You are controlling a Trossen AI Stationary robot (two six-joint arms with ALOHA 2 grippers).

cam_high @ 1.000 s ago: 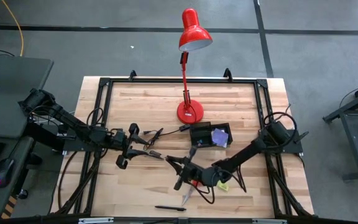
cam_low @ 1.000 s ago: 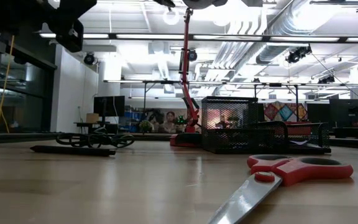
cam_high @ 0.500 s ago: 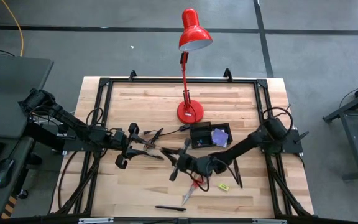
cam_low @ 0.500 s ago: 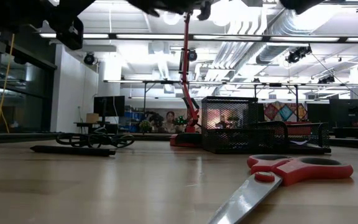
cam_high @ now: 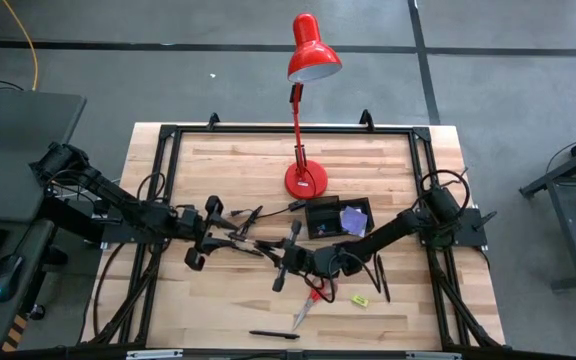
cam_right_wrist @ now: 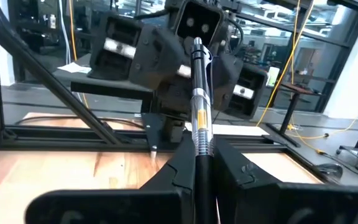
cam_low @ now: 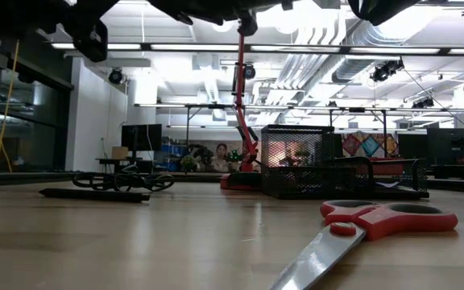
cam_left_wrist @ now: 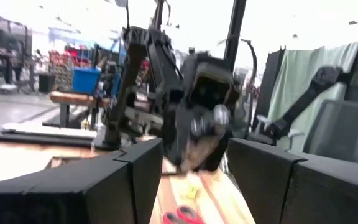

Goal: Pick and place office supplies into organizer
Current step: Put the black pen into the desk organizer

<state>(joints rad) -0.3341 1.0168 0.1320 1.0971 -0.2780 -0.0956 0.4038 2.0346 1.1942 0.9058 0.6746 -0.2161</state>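
The pen [cam_right_wrist: 199, 106] you're after is clamped in your right end effector [cam_high: 293, 255], fingers pinched tight on its barrel so it stands up between them in the right wrist view. From above, that end effector hangs over the middle of the table [cam_high: 218, 160], just off the near-left corner of the organizer [cam_high: 338, 217], which sits beside the red lamp's base [cam_high: 305, 181] with a purple sticky-note pad [cam_high: 353, 217] already inside.

Your left end effector [cam_high: 230, 232] is right there facing it, fingers part open with nothing between them. In the left wrist view the right arm's wrist fills the gap ahead, so the two are close.

Looks to me like you're mid-carry: pen lifted, not yet dropped off. With the left one open and pointed straight at the pen, it looks like a handover. The next move needs the left fingers closed on the pen to take it over before you let go, and you'll want to avoid bumping the left arm on the way.

Still loose on the table: the red-handled scissors [cam_high: 310, 300] just near of your right end effector, the little yellow-green piece [cam_high: 358, 299] beside them, a black pen [cam_high: 274, 335] by the near edge, and another dark pen [cam_high: 381, 277] near the right arm.
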